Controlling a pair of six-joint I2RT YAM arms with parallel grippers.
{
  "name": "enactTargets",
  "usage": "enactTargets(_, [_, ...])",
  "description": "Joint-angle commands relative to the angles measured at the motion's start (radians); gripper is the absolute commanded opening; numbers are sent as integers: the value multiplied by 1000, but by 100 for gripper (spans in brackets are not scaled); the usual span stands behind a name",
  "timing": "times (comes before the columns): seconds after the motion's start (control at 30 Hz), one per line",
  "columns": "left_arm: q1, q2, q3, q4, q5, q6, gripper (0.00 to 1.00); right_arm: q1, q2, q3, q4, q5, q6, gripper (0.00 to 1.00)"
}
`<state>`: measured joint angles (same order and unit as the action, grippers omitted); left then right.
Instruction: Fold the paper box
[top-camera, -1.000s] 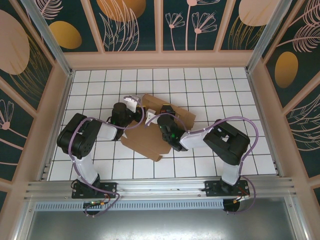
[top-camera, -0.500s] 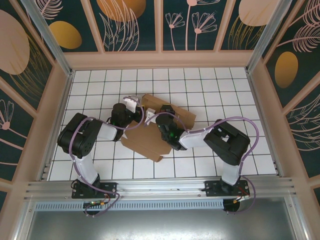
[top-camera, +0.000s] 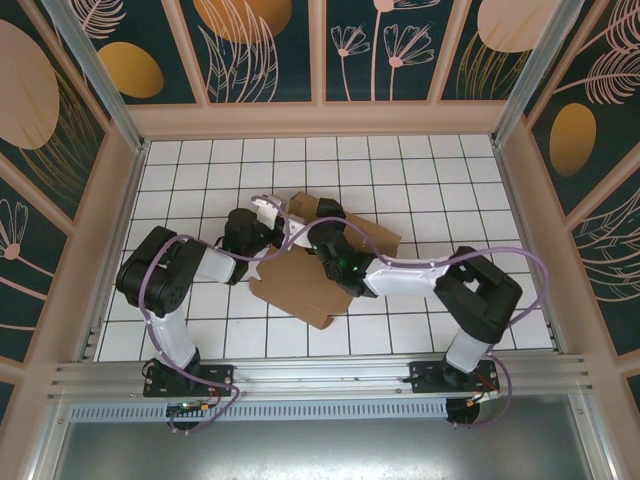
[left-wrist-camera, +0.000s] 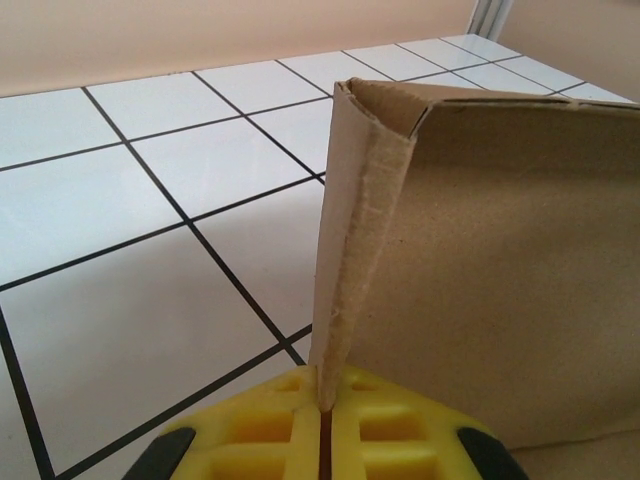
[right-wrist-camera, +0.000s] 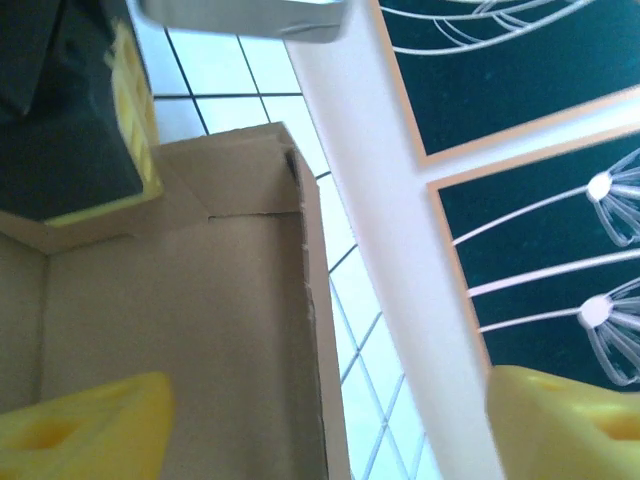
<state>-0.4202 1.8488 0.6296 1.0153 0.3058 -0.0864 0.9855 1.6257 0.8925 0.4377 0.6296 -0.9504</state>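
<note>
As wrist shows, left hand (left-wrist-camera: 325, 432) pinches box (left-wrist-camera: 500, 250)

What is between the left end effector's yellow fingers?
An upright folded edge of the paper box, pinched by those fingers; the left wrist view shows it.

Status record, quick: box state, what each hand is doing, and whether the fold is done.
surface: white tiled table
paper box: brown cardboard, partly folded; the near panel looks flat on the tiles, and the wrist views show walls standing up
left hand: shut, yellow fingers pinching the edge of an upright cardboard wall
right hand: open, fingers wide apart, looking down into an inside corner of the box; grips nothing
fold: not finished
</note>
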Motion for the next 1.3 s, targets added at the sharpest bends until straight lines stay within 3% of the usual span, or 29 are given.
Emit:
enactTargets(0.0, [-3,16,-13,67,9,5,8,7,-93,34,-137,-69,208,88])
enactTargets(0.2, [-3,28,-11,78,15,7,9,-16,-210,85,-260,-165,437,89])
enactTargets(0.37, [-4,32,-24,101,16,8,11,-162,-234,204,-352,-440,847,88])
enactTargets(0.47, [-3,29,-37,113,18,4,11,-257,-180,272,-368,-584,1101,87])
enactTargets(0.6, [-3,31,-53,131,26,-3,12,-303,-25,449,-511,-663,1251,86])
enactTargets(0.73, [-3,22,-66,122,19,1,13,-348,142,628,-668,-730,1341,84])
enactTargets(0.83, [-5,21,-72,119,16,0,13,-368,221,687,-690,-795,1356,83])
enactTargets(1.27, [-4,40,-68,75,1,13,15,-403,374,720,-720,-1037,1261,75])
